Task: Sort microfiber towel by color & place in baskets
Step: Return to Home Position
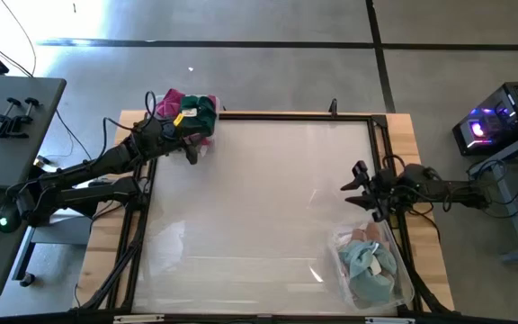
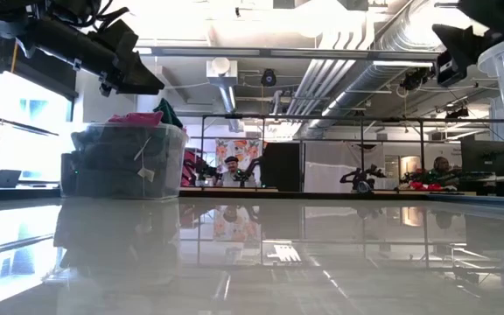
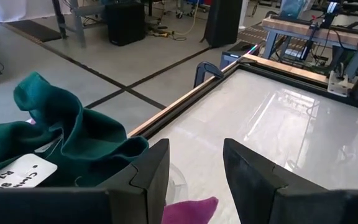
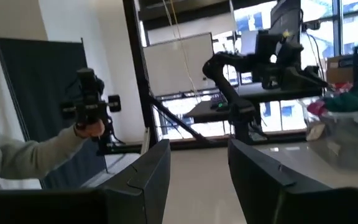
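The small clear tub [image 1: 193, 112] stands at the table's far left corner, heaped with dark green and magenta towels [image 2: 138, 118]. My left gripper [image 1: 192, 149] hovers just beside it on the near side, open and empty. Its wrist view looks past a green towel [image 3: 61, 140] with a white label and a magenta towel corner [image 3: 191, 208]. The larger clear tub [image 1: 373, 266] sits at the near right corner, holding pale teal and peach towels. My right gripper [image 1: 356, 187] hangs open above the table, just beyond that tub's far end.
The glossy white tabletop [image 1: 259, 207] lies bare between the two tubs, framed by a black rail and a wooden border [image 3: 185, 99]. A person's sleeve and hand holding a device [image 4: 86, 121] show beyond the table in the right wrist view.
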You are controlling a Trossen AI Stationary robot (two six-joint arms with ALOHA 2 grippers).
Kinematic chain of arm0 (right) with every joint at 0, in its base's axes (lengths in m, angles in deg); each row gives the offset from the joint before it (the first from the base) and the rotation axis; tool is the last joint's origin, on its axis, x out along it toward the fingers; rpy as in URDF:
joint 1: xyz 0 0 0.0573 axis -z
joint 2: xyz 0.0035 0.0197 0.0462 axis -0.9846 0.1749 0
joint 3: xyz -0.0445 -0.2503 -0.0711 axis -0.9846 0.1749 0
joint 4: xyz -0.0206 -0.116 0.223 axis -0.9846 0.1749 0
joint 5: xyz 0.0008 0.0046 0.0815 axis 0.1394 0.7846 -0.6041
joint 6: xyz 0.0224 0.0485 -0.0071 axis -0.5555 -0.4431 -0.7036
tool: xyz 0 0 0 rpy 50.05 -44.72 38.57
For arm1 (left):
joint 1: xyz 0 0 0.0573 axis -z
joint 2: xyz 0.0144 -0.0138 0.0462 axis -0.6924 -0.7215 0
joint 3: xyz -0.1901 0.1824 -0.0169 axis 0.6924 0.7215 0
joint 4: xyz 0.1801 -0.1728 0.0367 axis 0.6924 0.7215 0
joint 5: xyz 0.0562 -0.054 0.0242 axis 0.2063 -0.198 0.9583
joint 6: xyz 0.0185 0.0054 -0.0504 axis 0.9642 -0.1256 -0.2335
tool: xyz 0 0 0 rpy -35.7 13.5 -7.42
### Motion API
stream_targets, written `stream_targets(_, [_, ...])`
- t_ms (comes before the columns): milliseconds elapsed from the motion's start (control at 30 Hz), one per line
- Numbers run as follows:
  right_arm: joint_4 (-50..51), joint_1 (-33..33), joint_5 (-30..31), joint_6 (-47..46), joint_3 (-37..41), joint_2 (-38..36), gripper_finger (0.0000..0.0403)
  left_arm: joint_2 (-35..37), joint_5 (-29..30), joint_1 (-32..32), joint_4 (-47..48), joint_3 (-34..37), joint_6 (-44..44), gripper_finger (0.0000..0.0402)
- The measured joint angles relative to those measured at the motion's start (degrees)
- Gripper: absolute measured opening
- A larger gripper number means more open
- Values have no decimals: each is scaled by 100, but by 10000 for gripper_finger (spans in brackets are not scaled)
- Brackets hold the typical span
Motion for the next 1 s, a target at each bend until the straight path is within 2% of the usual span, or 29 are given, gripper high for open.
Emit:
stream_targets(133, [202,0,186,18,1,0,156,-1,2,71,4,0,-29,138])
stream_targets(367, [-160,-78,311,-96,304,1,156,2,13,253,-2,0,-70,138])
stream_targets(633, [-64,-507,1288,57,306,7,156,99,257,967,-159,3,-296,138])
stream_targets(767, [395,-740,1535,73,306,9,156,165,712,1625,-1061,316,-380,138])
stream_targets(900, [608,-939,1532,160,306,9,156,295,797,2191,-2302,1002,-390,138])
stream_targets(1000, [615,-988,1542,199,306,9,156,518,827,2422,-2596,1356,-399,138])
